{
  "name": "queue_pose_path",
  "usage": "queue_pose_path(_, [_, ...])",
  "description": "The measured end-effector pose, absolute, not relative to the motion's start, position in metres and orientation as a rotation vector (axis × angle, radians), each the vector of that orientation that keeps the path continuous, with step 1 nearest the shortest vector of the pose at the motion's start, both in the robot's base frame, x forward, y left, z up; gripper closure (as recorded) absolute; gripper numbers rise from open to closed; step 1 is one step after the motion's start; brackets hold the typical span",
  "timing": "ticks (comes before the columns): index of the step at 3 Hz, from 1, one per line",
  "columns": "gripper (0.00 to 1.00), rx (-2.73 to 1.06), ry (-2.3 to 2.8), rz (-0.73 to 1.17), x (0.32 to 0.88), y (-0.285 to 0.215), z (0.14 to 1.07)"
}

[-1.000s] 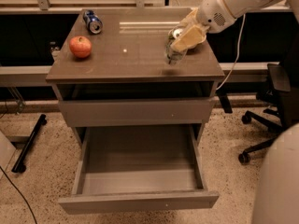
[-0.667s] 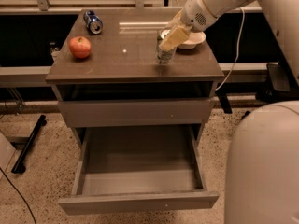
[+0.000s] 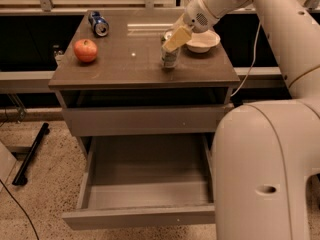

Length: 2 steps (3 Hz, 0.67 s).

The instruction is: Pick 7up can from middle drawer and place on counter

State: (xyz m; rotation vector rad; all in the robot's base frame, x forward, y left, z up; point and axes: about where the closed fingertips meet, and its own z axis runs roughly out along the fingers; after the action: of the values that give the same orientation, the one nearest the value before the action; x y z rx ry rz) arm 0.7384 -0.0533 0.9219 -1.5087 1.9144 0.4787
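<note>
The 7up can [image 3: 169,58], silvery with greenish sides, stands upright on the counter [image 3: 125,66], right of its middle. My gripper [image 3: 174,38] reaches in from the upper right and is opening at the can's top, its beige fingers [image 3: 178,35] over the rim. The middle drawer [image 3: 145,196] is pulled out below the cabinet front, and its grey box is empty.
A red apple [image 3: 85,50] lies at the counter's left and a blue can [image 3: 98,24] lies on its side at the back left. A white bowl [image 3: 202,40] sits just right of the gripper. My white body [image 3: 265,174] fills the lower right beside the drawer.
My gripper has moved left with the 7up can, away from the white bowl toward the counter's middle. My white body has come further into view at the right.
</note>
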Motion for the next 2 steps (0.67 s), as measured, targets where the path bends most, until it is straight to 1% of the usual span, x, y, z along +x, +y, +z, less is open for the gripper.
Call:
queue_pose_path(1, [0.59, -1.470, 1.949, 0.495, 0.754, -0.048, 0.915])
queue_pose_path(2, [0.28, -1.413, 2.014, 0.506, 0.766, -0.044, 0.909])
